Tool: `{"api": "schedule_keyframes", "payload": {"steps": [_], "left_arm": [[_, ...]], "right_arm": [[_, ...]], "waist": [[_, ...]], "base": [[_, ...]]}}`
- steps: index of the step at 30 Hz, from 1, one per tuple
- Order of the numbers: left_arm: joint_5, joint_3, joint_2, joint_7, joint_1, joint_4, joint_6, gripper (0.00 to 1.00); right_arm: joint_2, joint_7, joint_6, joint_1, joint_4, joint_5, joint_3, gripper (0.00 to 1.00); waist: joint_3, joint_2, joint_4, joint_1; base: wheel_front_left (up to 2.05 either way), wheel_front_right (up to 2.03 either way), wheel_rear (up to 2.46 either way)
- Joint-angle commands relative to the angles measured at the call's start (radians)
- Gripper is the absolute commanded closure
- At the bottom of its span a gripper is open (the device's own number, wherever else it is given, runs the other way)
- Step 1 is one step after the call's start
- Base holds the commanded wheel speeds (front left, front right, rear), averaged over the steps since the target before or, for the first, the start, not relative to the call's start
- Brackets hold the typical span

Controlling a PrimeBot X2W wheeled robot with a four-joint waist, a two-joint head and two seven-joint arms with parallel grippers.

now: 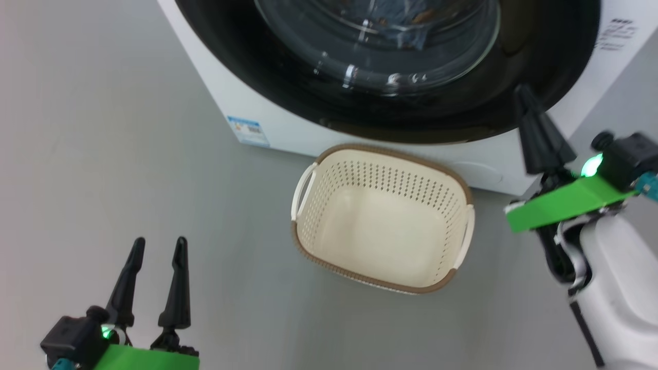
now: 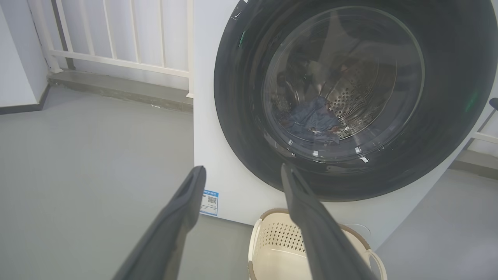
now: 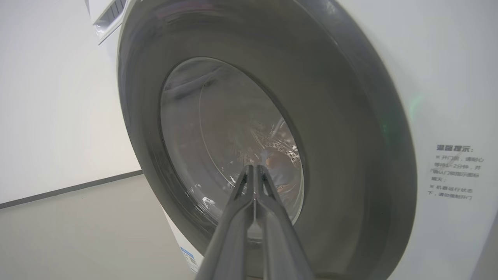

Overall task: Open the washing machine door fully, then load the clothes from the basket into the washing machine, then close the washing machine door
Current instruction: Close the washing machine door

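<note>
Washing machine door [image 1: 247, 77] seemingly shut flush on the washing machine [image 1: 288, 134], just behind the empty basket [image 1: 380, 174] on the floor. Rigid, slick, glass fragile: best pushed at its black edge. Clothes [image 2: 311, 118] soft, light, inside the drum. Right gripper [image 1: 523, 91] pinched closed, empty, by the door's lower right; left gripper [image 1: 159, 242] spread wide, empty.

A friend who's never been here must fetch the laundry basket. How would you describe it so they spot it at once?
Look for the big white washing machine with its round black door. On the grey floor in front of it sits the basket: small, cream plastic, empty, with perforated sides, a brown woven-look rim and white side handles.
</note>
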Motion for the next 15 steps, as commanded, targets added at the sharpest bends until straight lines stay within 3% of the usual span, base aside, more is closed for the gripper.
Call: {"api": "schedule_keyframes", "payload": {"steps": [1, 15], "left_arm": [[0.009, 0.039, 0.027, -0.006, 0.0, -0.017, 0.001, 0.0], [0.018, 0.084, 0.072, -0.006, 0.066, 0.007, 0.001, 0.0]], "right_arm": [[0.009, -0.002, -0.003, 0.021, -0.029, 0.007, 0.018, 0.0], [0.05, -0.002, -0.003, 0.232, -0.044, 0.025, -0.005, 0.0]], "waist": [[-0.046, -0.0001, -0.035, 0.0], [-0.162, -0.0001, -0.142, 0.0]], "base": [[0.0, 0.0, 0.0], [0.0, 0.0, 0.0]]}}
